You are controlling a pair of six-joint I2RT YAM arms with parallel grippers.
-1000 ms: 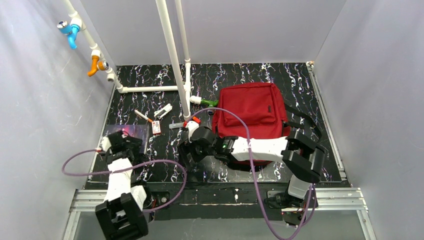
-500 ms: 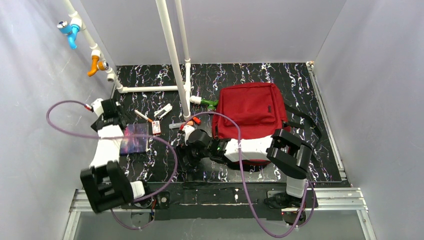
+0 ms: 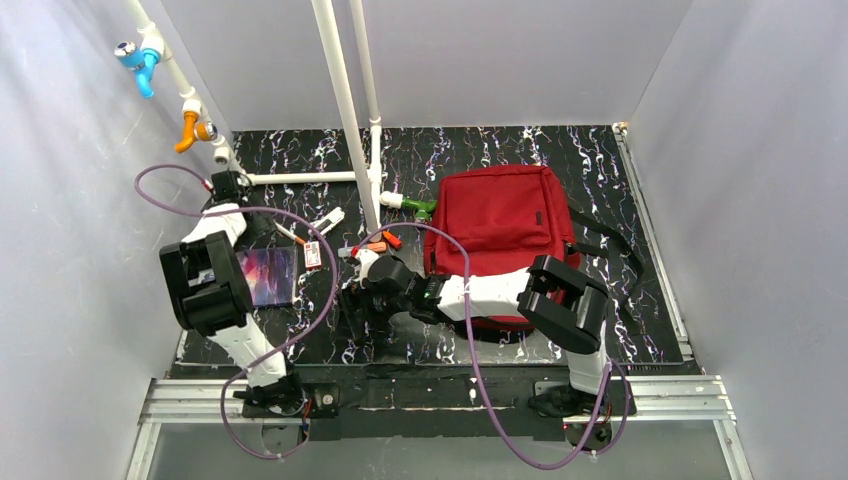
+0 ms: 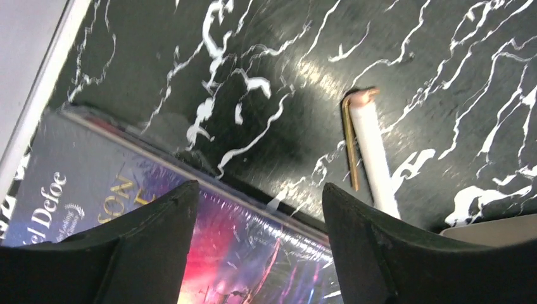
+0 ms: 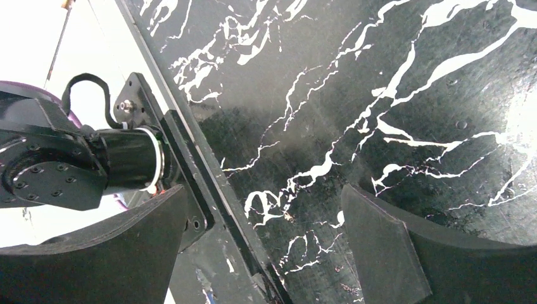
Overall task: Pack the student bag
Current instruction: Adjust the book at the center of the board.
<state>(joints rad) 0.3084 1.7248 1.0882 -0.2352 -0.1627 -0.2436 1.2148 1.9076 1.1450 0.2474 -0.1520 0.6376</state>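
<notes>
Left pincer, jaws apart and empty over the book's far edge beside a pen, should straddle that edge squarely before closing; right pincer gapes empty over the worktop, student bag lying flat behind it to the right.

We note a black, white-veined tabletop. Far left: white pipes w/ a blue valve and an orange valve. Near left: a purple book lying flat, "Defoe" on its cover. Just beyond its far edge lies a white pen w/ gold clip. Right of these: a small red-white item, a white item, orange markers and a green item.
</notes>
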